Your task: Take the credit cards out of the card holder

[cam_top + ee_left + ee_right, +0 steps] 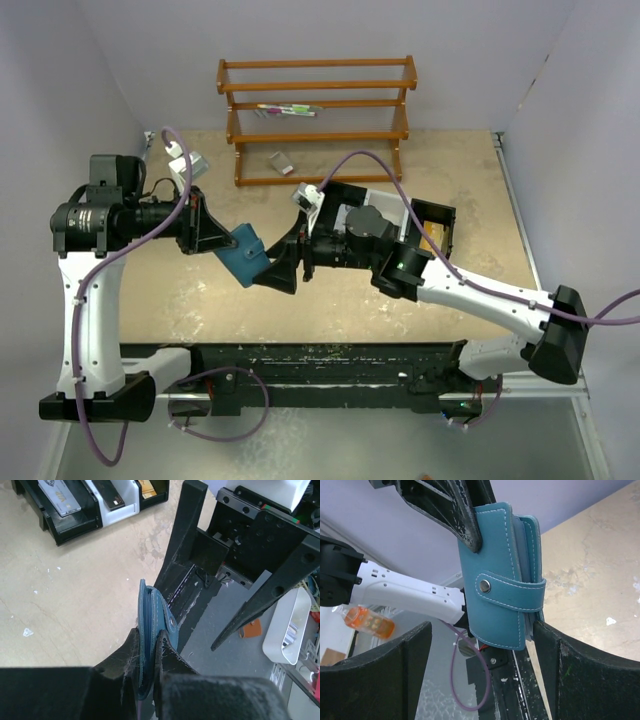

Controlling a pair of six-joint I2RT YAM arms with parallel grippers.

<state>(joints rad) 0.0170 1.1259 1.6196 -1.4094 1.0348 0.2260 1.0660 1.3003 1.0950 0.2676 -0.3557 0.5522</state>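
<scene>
Currently held: card holder (246,256), teal-blue, lifted off the table (400,290), just left of centre in the top view.
Left gripper (148,650): clenched on the holder's one end; in the left wrist view both black fingers press its flat faces at bottom centre.
Holder attitude: edge-on to the left wrist camera, its folded leaves stacked side by side and rising toward frame centre.
Snap tab (510,593): strap wraps across the front face, stud seated; holder closed.
Right gripper (482,626): jaws spread wide, holding nothing; the holder's free end sits between the two tips.
Right fingers, contact: tip at right of the right wrist frame sits just beside the holder's open edge; cannot tell if it touches. Tip at left is well apart.
Arms: the two grippers meet nose to nose at mid-table in the top view.
Tray (75,532): black, three compartments, upper left of the left wrist frame, resting on the table.
Tray contents: grey credit card (60,500) in the first compartment, dark credit card (111,496) in the white-walled middle one, orange-brown item (148,487) in the last.
Wooden rack (315,100): top centre of the top view, at the far edge.
</scene>
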